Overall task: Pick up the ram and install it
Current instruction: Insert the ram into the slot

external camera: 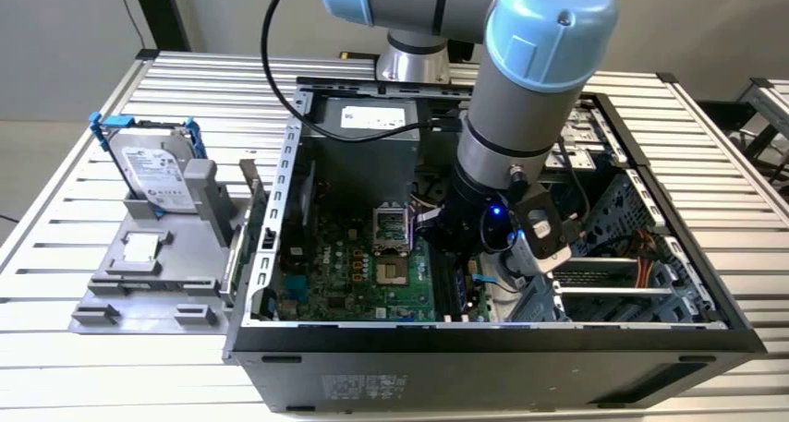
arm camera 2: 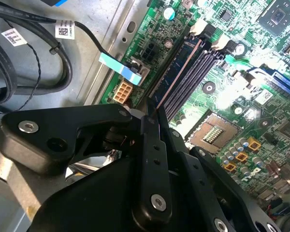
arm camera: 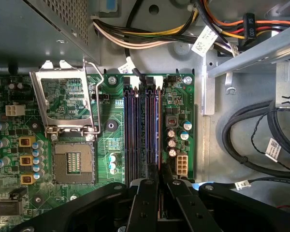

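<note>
Hidden bits first: in the exterior view the arm [external camera: 530,99] blocked the middle of the open PC case [external camera: 493,334], and you couldn't see the fingertips down inside. In both wrist views the black gripper linkage covered the near end of the slots.

The gripper [arm camera: 159,186] [arm camera 2: 152,108] was clenched on the ram [arm camera: 158,145] [arm camera 2: 176,72]. The stick stood on edge, in line with the memory slot nearest the motherboard's [arm camera: 111,130] edge, beside the other long black slot rails [arm camera: 135,130]. You couldn't tell whether it was fully seated.

The ram looked thin, flat and dark blue, with a coppery edge line in the second wrist view. It ran edge-on in the first wrist view, so its faces were hard to make out.

The board was glossy green. The square CPU socket [arm camera: 72,162] had a metal frame. On the exterior view's left, a hard drive [external camera: 154,168] stood upright in a grey plastic fixture [external camera: 148,283] on the ribbed aluminium table [external camera: 111,376].
</note>
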`<control>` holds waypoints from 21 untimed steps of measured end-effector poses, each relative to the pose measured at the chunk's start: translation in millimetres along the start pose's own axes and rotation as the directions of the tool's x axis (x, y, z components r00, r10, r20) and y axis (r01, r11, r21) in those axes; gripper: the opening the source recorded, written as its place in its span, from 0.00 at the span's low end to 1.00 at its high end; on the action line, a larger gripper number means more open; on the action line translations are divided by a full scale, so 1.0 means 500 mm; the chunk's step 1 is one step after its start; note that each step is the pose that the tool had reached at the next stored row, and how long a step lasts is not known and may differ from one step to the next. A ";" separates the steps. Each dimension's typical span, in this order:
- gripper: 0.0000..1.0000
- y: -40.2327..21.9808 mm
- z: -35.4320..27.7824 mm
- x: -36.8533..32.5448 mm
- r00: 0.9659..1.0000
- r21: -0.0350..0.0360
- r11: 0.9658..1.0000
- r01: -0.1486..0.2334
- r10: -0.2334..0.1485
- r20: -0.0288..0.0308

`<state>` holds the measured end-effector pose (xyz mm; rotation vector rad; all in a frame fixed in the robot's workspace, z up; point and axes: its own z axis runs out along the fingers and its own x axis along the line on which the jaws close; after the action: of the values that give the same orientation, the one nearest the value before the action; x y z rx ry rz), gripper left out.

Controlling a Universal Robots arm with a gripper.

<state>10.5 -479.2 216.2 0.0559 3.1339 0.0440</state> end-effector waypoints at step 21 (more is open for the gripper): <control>0.00 0.000 -0.003 -0.003 1.000 0.001 1.000 -0.009 0.009 -0.006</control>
<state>12.0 -479.2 217.9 0.0701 3.1394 0.0430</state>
